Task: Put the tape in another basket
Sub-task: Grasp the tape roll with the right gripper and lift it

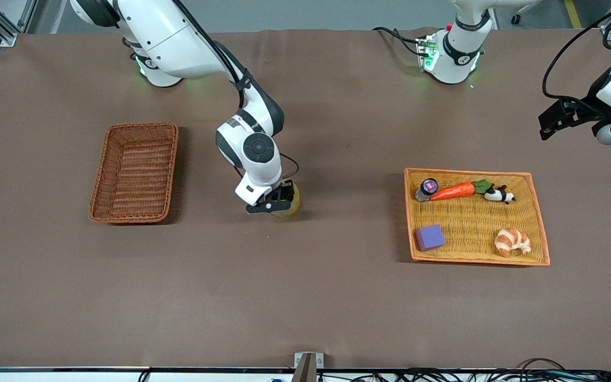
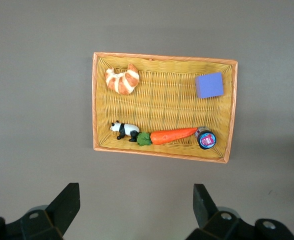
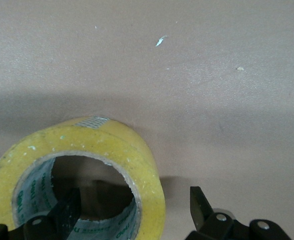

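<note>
Right wrist view: right gripper [image 3: 132, 210] fingers straddling tape roll's [image 3: 87, 165] wall, one inside the core, still wide open, on table [image 1: 305, 297] between wicker basket [image 1: 134, 172] and yellow tray [image 1: 475, 260]; left gripper [image 2: 137, 205] waiting open above the tray.

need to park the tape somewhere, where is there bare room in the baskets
The brown basket holds nothing, so its whole floor is free. In the yellow tray, only the middle is bare, between the carrot row and the purple block and croissant. The right tool is at the tape on the table between the baskets; the left tool waits, open.
</note>
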`<act>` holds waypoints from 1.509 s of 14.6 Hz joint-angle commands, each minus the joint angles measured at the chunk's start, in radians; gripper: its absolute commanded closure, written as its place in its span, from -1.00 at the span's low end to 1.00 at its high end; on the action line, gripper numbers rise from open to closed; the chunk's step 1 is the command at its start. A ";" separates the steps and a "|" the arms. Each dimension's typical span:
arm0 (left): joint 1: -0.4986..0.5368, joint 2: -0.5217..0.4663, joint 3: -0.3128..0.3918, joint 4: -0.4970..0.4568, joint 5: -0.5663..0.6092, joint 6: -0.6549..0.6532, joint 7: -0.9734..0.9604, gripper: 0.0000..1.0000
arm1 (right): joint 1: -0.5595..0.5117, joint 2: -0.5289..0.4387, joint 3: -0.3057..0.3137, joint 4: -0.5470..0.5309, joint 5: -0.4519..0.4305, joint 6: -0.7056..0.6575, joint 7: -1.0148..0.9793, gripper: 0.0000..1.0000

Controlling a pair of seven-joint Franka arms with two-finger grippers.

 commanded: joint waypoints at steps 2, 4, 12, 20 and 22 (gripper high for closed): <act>-0.004 0.016 0.009 0.027 -0.012 0.008 0.009 -1.00 | -0.001 0.009 0.002 0.001 -0.033 0.015 0.021 -0.09; -0.006 0.020 0.009 0.027 -0.012 0.008 0.009 -1.00 | 0.002 0.015 0.001 0.001 -0.034 0.015 0.025 0.41; -0.001 0.035 0.007 0.027 -0.017 0.010 0.014 -1.00 | -0.036 -0.097 0.010 0.113 -0.019 -0.216 0.140 0.99; -0.013 0.049 0.004 0.025 -0.015 0.019 0.012 -1.00 | -0.263 -0.419 -0.121 0.119 -0.019 -0.681 -0.356 0.99; -0.012 0.050 0.004 0.025 -0.015 0.019 0.012 -1.00 | -0.261 -0.456 -0.232 0.077 -0.019 -0.709 -0.553 0.99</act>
